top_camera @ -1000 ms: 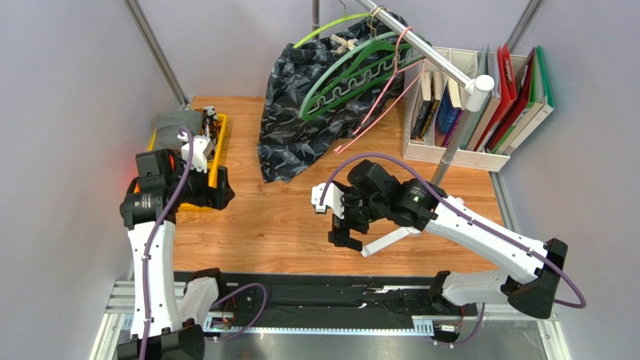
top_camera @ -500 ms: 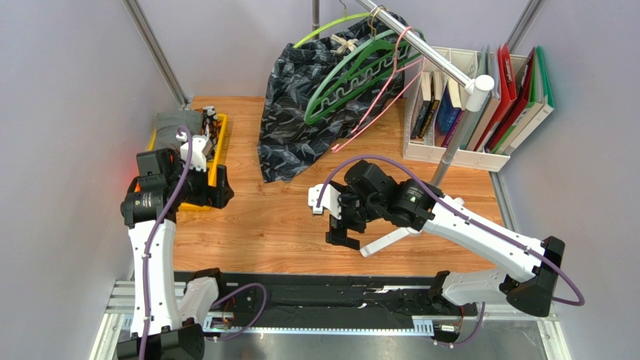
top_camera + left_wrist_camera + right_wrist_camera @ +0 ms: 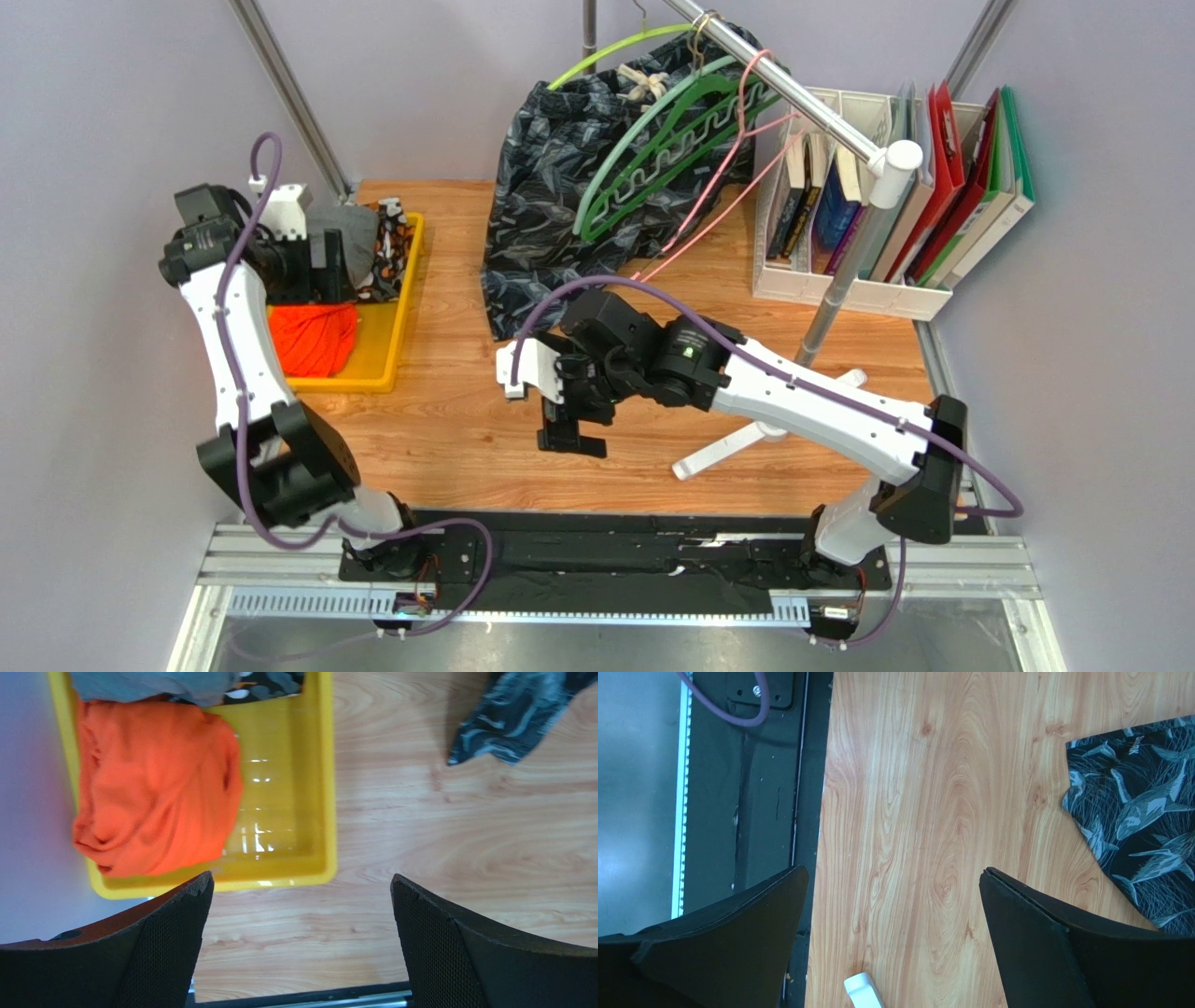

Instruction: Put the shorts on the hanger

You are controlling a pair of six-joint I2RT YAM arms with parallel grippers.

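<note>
The shorts (image 3: pixel 312 340) (image 3: pixel 154 784) lie bunched in a yellow tray (image 3: pixel 397 322) (image 3: pixel 319 777) at the desk's (image 3: pixel 463 406) left edge, filling the tray's near-left part and leaving its bottom bare on the side toward the desk's middle. A grey cloth (image 3: pixel 344 231) (image 3: pixel 147 682) lies in the far end of the same tray, touching the shorts' far edge. The left tool (image 3: pixel 330 262) (image 3: pixel 302 889) hangs above the tray with its jaws spread wide and nothing between them; in the left wrist view the shorts show past the left finger, not touched. The hanger (image 3: pixel 720 198) is well apart from the shorts, hooked on a slanted metal rail (image 3: pixel 814 105) over the desk's far side, tilted down to the left. Just beside it on the rail hang green hangers (image 3: pixel 659 140), and a black garment (image 3: pixel 547 238) (image 3: pixel 519 714) (image 3: pixel 1137 819) drapes from them down onto the desk. The right tool (image 3: pixel 572 427) (image 3: pixel 892 882) hovers over bare wood near the desk's middle, jaws spread wide and empty, the garment's hem to one side of it in the right wrist view. A box of books (image 3: pixel 898 182) stands at the far right.
</note>
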